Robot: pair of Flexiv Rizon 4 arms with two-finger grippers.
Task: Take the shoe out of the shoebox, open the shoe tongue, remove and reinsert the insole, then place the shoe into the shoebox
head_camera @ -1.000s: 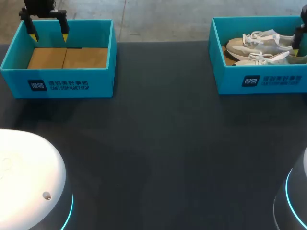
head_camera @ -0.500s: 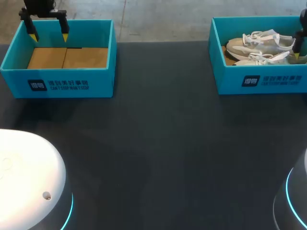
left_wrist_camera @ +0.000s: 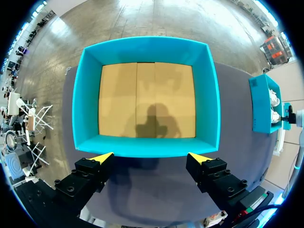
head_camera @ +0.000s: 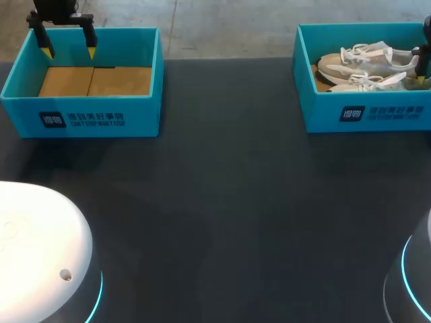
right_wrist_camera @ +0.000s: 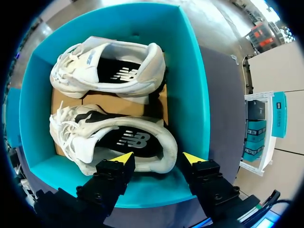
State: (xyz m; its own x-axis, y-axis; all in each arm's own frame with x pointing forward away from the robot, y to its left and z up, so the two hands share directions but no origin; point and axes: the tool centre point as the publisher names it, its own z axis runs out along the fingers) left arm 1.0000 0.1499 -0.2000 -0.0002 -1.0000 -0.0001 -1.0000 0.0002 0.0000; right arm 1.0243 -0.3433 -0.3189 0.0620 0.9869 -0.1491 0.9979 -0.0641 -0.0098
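Note:
Two pale grey-white sneakers lie side by side in the teal shoebox [head_camera: 323,111] at the back right. In the right wrist view, the near shoe [right_wrist_camera: 118,140] has its heel between the fingers of my right gripper [right_wrist_camera: 159,158]. The fingers stand astride the heel; a narrow gap shows at one side, so the gripper is open. The far shoe [right_wrist_camera: 114,71] lies beyond it. In the head view only part of my right gripper [head_camera: 423,67] shows, at the box's right end. My left gripper [head_camera: 68,50] hangs open over the rear edge of an empty teal box [head_camera: 94,118].
The empty teal box [left_wrist_camera: 147,147] at the back left has a brown cardboard floor. Dark table [head_camera: 222,202] stretches between the two boxes and toward the front. The white arm bases sit at the front corners.
My right gripper's fingers have drawn closer together around the near shoe's heel, and the gripper has sunk slightly. The left arm has not moved.

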